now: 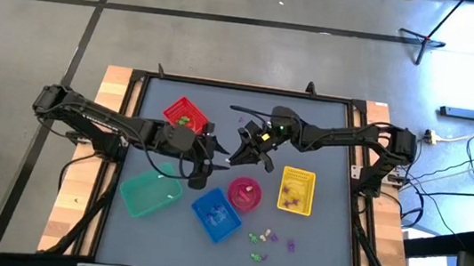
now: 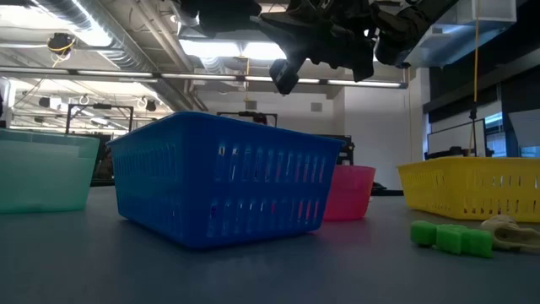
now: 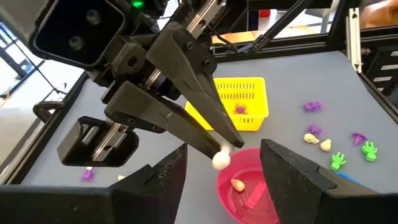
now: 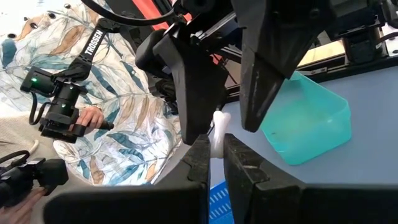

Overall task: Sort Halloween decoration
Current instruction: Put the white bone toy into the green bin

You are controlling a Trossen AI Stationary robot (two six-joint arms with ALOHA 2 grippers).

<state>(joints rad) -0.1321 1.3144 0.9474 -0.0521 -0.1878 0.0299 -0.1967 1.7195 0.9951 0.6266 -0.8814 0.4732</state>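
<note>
In the high view, a teal basket [image 1: 149, 195] is sitting at the lower left of the desk [image 1: 317, 258], with a strip of bare surface between it and the left frame edge. Above it, near the centre-left, a red basket [image 1: 185, 114] is holding a few green trinkets. The left pincer [image 1: 201, 160] is hanging just right of these with its fingers partly open, holding nothing; in its wrist view the two fingers are framing the pink bowl [image 3: 245, 193].

A blue basket [image 1: 215, 213] is lying at lower centre, close beside the pink bowl, which is carrying a cream trinket inside. The right pincer [image 1: 236, 158] is meeting the left one at mid-frame, its fingers narrowed on a small white trinket [image 3: 221, 159] that is hanging above the pink bowl's rim.

To the right, a yellow basket [image 1: 296, 190] is holding purple pieces. Below it, loose green, purple and cream trinkets [image 1: 268, 239] are lying scattered on open desk near the lower edge, apart from every basket. The upper band and the right side of the desk are lying open.

In the right wrist view, a person's hand [image 4: 87, 118] is holding a small control arm beyond the desk edge.
</note>
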